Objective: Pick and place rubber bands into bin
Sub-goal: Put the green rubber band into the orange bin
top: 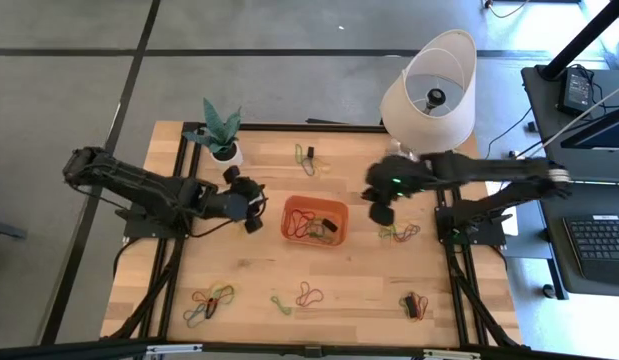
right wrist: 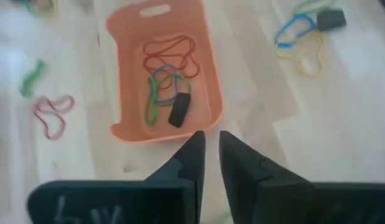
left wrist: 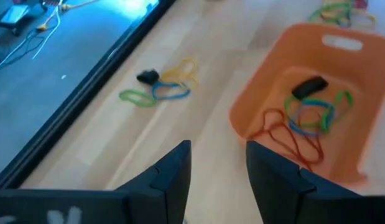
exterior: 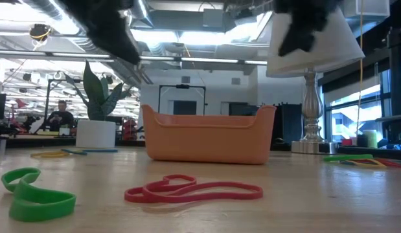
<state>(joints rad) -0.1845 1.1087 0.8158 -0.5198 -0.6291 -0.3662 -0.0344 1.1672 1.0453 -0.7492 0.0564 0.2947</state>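
1. High view: I'm seeing the bin [top: 314, 219] sitting near the middle of the table [top: 239, 275] with several bands [top: 305, 222] lying inside. The left gripper [top: 253, 207] is hovering just left of the bin; the right gripper [top: 380, 203] is hovering just right of it. More bands are lying near the front edge [top: 211, 301], toward the front right corner [top: 414, 305], near the back edge [top: 305, 158] and toward the right edge [top: 400, 232]. A plant [top: 221, 132] and a lamp [top: 431, 88] are standing along the back edge.

2. Low view: I'm looking at a red band [exterior: 194, 189] and a green band [exterior: 33, 194] lying in front of the bin [exterior: 208, 136]; both arms are hanging above the tabletop.

3. Left wrist view: I'm seeing the left gripper [left wrist: 218, 175] with fingers apart and nothing between them, beside the bin [left wrist: 260, 93] holding red, green and blue bands [left wrist: 304, 118].

4. Right wrist view: I'm seeing the right gripper [right wrist: 209, 157] with only a narrow gap between its fingers and nothing held, above the bin's [right wrist: 124, 81] rim.
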